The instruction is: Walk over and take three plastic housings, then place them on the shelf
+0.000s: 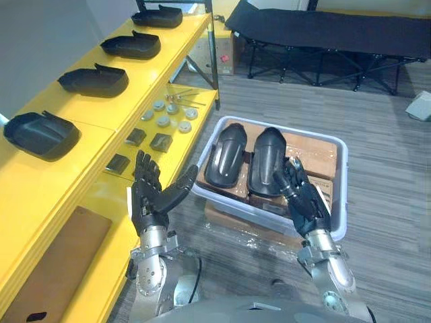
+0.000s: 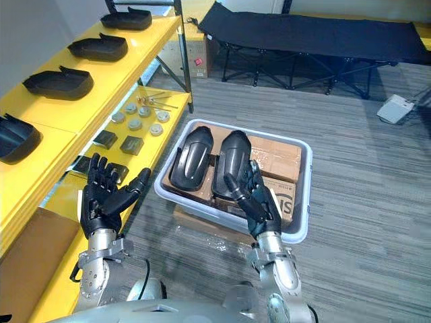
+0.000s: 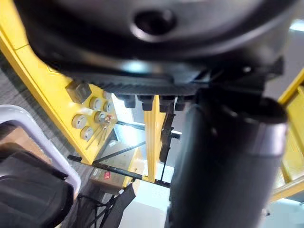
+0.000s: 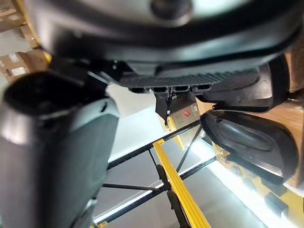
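At the bin (image 2: 307, 182) the left hand (image 1: 151, 202) and right hand (image 1: 306, 202) hover, fingers spread (two housings (image 1: 225, 155) lie inside on printed boxes (image 1: 316, 158)).

Right eye view's edge crops the nearest shelf housing (image 2: 15, 140).

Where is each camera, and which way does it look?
Left eye view: on the head, facing down at the bin, its two housings and the yellow shelf; left hand and right hand show, open.
Right eye view: beside it, same scene and hands.
Left wrist view: on that wrist, along the left hand toward shelf and bin.
Right wrist view: on that wrist, along the right hand toward the housings.
All four share the yellow shelf.
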Available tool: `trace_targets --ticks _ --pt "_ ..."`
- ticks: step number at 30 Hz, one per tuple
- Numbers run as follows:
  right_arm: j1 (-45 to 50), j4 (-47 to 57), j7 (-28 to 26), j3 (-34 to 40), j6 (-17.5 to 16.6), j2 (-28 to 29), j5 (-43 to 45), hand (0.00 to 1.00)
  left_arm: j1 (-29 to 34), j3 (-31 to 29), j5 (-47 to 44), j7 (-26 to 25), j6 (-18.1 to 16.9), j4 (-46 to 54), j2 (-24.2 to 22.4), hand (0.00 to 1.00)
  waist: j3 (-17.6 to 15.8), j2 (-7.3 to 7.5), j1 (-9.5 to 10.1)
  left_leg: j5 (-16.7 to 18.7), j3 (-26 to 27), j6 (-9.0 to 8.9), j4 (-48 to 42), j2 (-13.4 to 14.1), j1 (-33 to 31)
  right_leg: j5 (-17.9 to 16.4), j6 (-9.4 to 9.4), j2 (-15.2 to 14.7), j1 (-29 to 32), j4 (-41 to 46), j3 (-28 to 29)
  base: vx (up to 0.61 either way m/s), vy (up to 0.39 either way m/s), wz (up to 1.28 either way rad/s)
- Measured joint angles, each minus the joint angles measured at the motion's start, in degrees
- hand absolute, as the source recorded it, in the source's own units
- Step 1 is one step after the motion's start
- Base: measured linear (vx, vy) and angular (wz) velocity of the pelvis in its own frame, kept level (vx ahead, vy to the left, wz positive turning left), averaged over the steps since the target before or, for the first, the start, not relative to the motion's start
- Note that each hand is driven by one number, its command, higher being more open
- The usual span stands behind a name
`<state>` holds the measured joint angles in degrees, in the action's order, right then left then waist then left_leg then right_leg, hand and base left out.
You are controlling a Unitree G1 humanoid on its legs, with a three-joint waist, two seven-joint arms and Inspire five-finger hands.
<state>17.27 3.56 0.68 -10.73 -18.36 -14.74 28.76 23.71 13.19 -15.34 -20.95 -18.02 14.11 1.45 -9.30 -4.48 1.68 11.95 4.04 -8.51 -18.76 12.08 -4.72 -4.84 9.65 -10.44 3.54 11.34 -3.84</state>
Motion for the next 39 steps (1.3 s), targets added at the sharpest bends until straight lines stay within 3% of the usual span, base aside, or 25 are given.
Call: trace_targets --ticks 6,10,15,17,19,24,29,34,35,39 --pt "0.5 0.2 8.6 1.5 0.0 6.1 -6.5 1.0 -3.9 0.5 0.5 1.6 0.5 -2.4 4.4 1.0 -0.6 4.91 0.43 0.1 1.5 0.82 -1.0 -1.5 0.1 7.4 0.26 -1.2 -2.1 -7.0 -1.3 -0.02 0.102 -0.2" --pt "-0.4 -1.2 14.2 8.5 0.1 6.9 -6.1 1.0 -6.0 0.0 0.5 1.5 0.5 -2.0 6.2 1.0 -1.1 6.44 0.62 2.2 1.6 1.06 -3.9 -1.4 -2.7 8.4 0.05 -1.2 -2.1 -9.3 -2.9 -0.1 0.03 -0.06" --pt "-9.9 -11.0 24.2 22.0 1.5 4.9 -5.6 1.0 -6.3 -0.4 0.5 1.9 0.6 1.2 6.5 1.0 -4.5 6.41 1.2 1.7 -0.7 0.58 -6.9 -0.9 -8.1 10.0 -0.7 -0.3 0.4 -11.1 -4.3 -0.1 0.006 0.08" --pt "-12.6 -11.7 25.2 23.1 2.7 3.1 -5.4 1.0 -6.5 -1.3 0.4 2.4 0.6 2.0 6.7 1.0 -6.1 6.58 1.44 1.4 -1.0 0.35 -7.3 -0.5 -9.1 11.2 -0.96 0.2 0.6 -12.3 -4.7 -0.05 -0.019 0.01" --pt "-15.9 -13.4 26.2 23.3 6.4 -0.7 -6.0 1.0 -7.5 -3.0 0.3 3.8 0.8 2.2 7.1 1.0 -7.9 7.01 1.95 0.9 -2.4 0.08 -7.2 -0.4 -10.4 11.9 -0.8 0.7 0.7 -12.8 -5.7 -0.02 -0.032 0.2" --pt "-24.1 -23.5 27.2 25.9 9.7 -5.3 -5.9 1.0 -9.4 -5.4 0.5 5.5 0.8 2.4 7.7 1.0 -10.5 7.59 4.53 0.3 -4.0 0.11 -7.2 -0.7 -12.0 11.9 -0.85 0.7 1.2 -12.8 -7.4 0.01 -0.008 0.17" --pt "-31.2 -30.6 26.9 25.8 11.5 -9.4 -6.0 1.0 -10.3 -7.3 0.3 7.0 0.8 2.8 9.0 1.0 -14.3 7.76 5.76 -0.2 -5.4 0.35 -7.2 -1.5 -13.1 11.9 -0.85 0.3 1.2 -12.7 -8.7 0.0 0.01 0.16" --pt "-41.4 -44.3 25.5 22.9 15.1 -15.5 -7.0 1.0 -10.9 -6.9 -0.1 10.7 0.8 2.7 10.6 1.0 -16.1 7.54 6.77 -1.4 -7.3 0.61 -6.9 -2.3 -15.3 12.0 -0.83 0.1 2.5 -12.7 -10.3 0.0 0.001 0.17" --pt "-44.0 -47.9 24.4 21.4 15.6 -17.7 -7.1 1.0 -11.9 -6.0 -0.1 11.1 0.8 1.7 10.6 1.0 -16.5 6.85 7.48 -1.6 -7.9 0.7 -6.9 -2.5 -15.7 12.0 -0.82 0.1 2.6 -12.6 -10.8 0.02 -0.002 0.13" --pt "-48.8 -52.1 21.9 19.5 17.9 -20.7 -8.2 1.0 -12.5 -6.2 -0.1 11.1 0.6 0.7 10.6 1.0 -16.9 6.31 7.77 -2.2 -9.2 0.69 -6.8 -2.8 -16.9 12.0 -0.82 0.0 3.2 -12.5 -11.7 -0.01 0.001 0.13"
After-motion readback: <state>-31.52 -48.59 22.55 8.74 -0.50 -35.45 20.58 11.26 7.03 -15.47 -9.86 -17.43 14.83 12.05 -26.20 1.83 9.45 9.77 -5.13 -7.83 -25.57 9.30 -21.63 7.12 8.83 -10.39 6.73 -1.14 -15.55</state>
